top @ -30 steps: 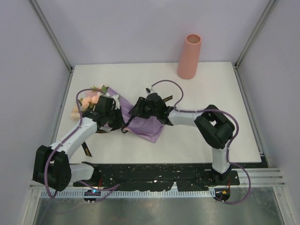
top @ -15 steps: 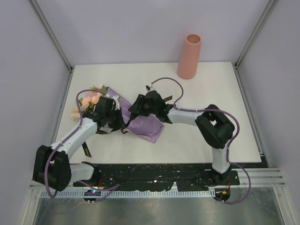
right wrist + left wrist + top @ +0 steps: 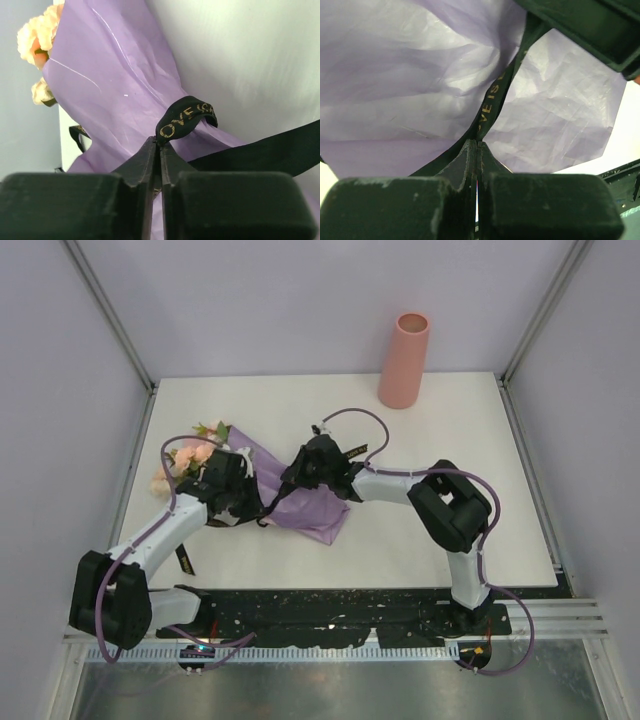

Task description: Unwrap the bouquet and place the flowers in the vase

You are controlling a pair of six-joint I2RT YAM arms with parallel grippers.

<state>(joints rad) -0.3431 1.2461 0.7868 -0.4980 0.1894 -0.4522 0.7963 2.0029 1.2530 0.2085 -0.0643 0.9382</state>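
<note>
The right gripper (image 3: 159, 144) had just pinched shut on a loop of the black ribbon (image 3: 186, 118); the left gripper (image 3: 477, 146) clamped another strand. The bouquet (image 3: 305, 508) lay wrapped left of centre, well apart from the vase (image 3: 405, 360), ready for untying.

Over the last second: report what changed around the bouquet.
The right arm's jaws closed onto the loop of the black ribbon, and that wrist edged slightly toward the far side. Unchanged: the left arm's jaws stay shut on the black ribbon, the bouquet lies still wrapped on the table, and the vase stands at the far edge.
</note>
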